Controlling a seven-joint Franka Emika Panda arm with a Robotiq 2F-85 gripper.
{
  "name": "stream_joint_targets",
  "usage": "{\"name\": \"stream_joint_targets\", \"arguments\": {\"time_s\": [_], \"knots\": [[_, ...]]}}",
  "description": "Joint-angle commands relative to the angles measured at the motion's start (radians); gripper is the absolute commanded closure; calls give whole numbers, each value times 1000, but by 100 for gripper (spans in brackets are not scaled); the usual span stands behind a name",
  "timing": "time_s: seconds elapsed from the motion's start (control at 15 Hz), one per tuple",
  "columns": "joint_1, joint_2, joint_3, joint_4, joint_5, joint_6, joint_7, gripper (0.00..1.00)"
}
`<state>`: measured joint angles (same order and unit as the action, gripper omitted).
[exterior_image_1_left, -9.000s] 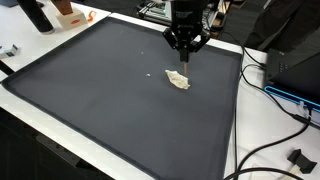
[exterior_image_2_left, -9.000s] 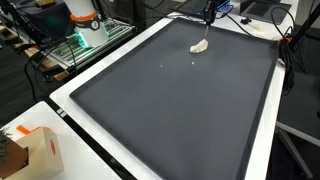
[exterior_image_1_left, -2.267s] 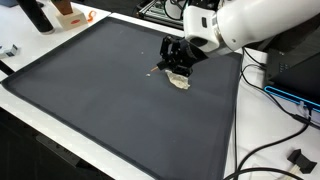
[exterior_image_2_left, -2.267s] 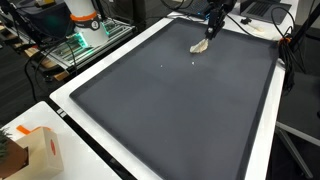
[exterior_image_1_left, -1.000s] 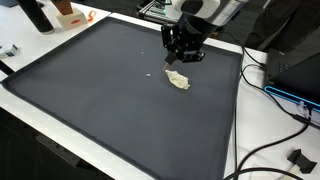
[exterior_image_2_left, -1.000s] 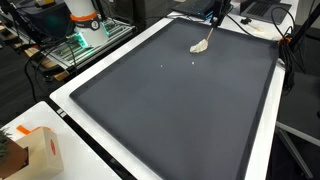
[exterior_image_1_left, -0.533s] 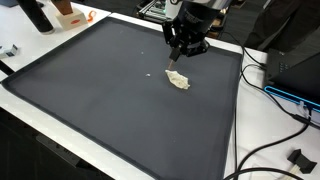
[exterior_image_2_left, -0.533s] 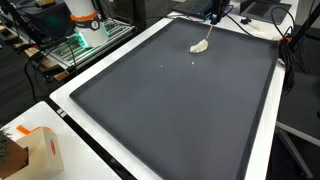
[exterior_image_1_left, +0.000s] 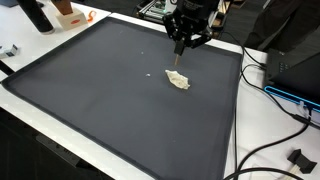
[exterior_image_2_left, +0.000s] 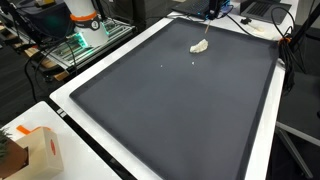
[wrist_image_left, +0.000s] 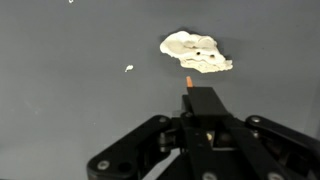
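The pincer (exterior_image_1_left: 181, 46) hangs over the far part of a dark mat (exterior_image_1_left: 95, 95), its fingers (wrist_image_left: 203, 98) pressed together on a thin stick (exterior_image_1_left: 180, 60). The stick points down from the fingertips, and the wrist view shows its orange tip (wrist_image_left: 188, 79).

Right under and just ahead of that tip lies a pale lump (wrist_image_left: 196, 53), crumpled and uneven, flat on the mat. It shows in both exterior views (exterior_image_1_left: 178, 81) (exterior_image_2_left: 199, 46). The tip hangs above the lump, clear of it. A small white crumb (wrist_image_left: 129, 68) sits off to one side of the lump, apart from it and from the stick. Nothing stands between the pincer and the lump.

The mat is dark grey and covers nearly all of a white table (exterior_image_2_left: 70, 110), which leaves only a pale border around it. Well away from the pincer, at the near corner of the table in an exterior view, stands an orange and white carton (exterior_image_2_left: 35, 150). Beyond the mat's edge, black cables (exterior_image_1_left: 270, 100) trail past a dark box (exterior_image_1_left: 300, 65). A dark bottle (exterior_image_1_left: 38, 15) stands at the far corner in an exterior view.
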<state>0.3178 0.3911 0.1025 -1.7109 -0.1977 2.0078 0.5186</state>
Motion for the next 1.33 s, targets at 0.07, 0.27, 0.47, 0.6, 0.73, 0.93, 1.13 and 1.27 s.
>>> {"name": "stream_joint_targets", "arguments": {"time_s": [0.07, 0.27, 0.47, 0.6, 0.73, 0.93, 1.13, 1.27], "knots": [[2, -3, -3, 6, 3, -2, -4, 87], [4, 0, -3, 8, 3, -2, -4, 87], [4, 0, -3, 8, 3, -2, -4, 97], [-31, 1, 29, -4, 103, 50, -83, 97], [-54, 1, 54, -20, 209, 113, -162, 97], [-93, 15, 90, -39, 374, 189, -296, 97], [-127, 30, 119, -67, 511, 242, -408, 97], [-148, 35, 133, -90, 586, 271, -463, 97]]}}
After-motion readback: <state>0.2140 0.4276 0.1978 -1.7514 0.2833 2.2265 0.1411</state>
